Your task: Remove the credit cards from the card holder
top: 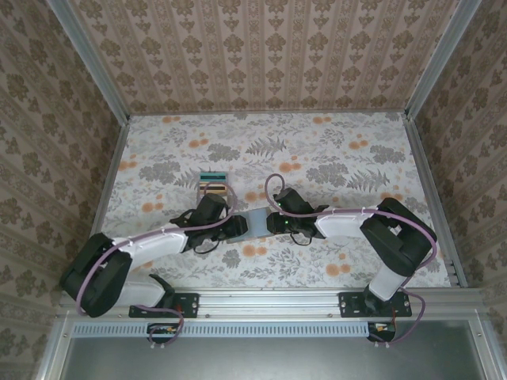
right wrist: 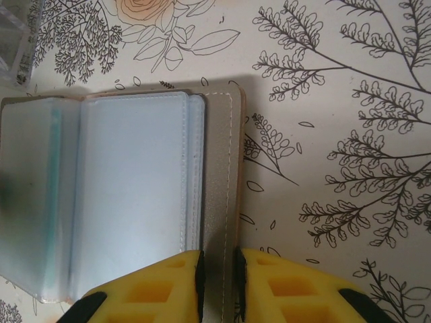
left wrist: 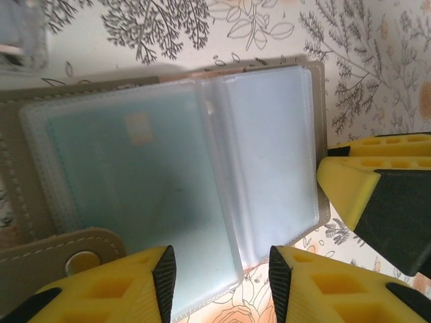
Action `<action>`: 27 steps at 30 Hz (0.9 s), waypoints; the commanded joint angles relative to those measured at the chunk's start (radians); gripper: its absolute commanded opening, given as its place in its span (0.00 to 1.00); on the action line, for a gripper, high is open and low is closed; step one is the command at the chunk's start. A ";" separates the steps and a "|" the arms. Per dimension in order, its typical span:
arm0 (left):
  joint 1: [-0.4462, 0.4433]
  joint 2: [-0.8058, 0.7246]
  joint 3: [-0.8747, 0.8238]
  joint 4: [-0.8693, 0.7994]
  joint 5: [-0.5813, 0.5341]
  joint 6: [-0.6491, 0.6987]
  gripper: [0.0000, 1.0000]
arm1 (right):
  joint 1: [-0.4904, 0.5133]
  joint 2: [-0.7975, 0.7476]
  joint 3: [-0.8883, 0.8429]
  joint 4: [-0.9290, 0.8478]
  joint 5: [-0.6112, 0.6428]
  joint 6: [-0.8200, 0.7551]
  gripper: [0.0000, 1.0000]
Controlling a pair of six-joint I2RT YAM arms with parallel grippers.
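the card holder [top: 257, 222] is seen lying open on the flowered table [top: 317, 150], near the front edge and about midway across, between the two claws. a stack of coloured cards [top: 212, 184] is seen a little behind it and to the left, apart from it.

the left claw [top: 234, 226] is placed at the holder's left side and the right claw [top: 277, 225] at its right side.

in the left wrist view the holder [left wrist: 269, 134] is shown spread flat, its clear sleeves facing up. a teal card [left wrist: 128, 195] is seen inside one cloudy sleeve, with a small orange-tan patch near its top. a tab with a metal snap [left wrist: 84, 261] is seen at the lower left corner. the left claw [left wrist: 219, 286] is held with its jaws apart, one yellow finger on each side of the lower edge of the sleeves; nothing is seen pinched between them. one of the right claw's fingers [left wrist: 357, 182] is seen against the holder's right edge.

in the right wrist view the right claw [right wrist: 219, 282] is closed to a narrow gap, and the grey-brown cover flap of the holder [right wrist: 219, 168] is clamped between its jaws. the pale sleeves are seen to the left of that flap, and a teal edge is seen through the farthest one.
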 commanded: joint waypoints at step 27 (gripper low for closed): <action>0.006 -0.008 -0.014 -0.091 -0.043 -0.020 0.40 | 0.019 0.038 0.017 -0.021 -0.026 0.021 0.23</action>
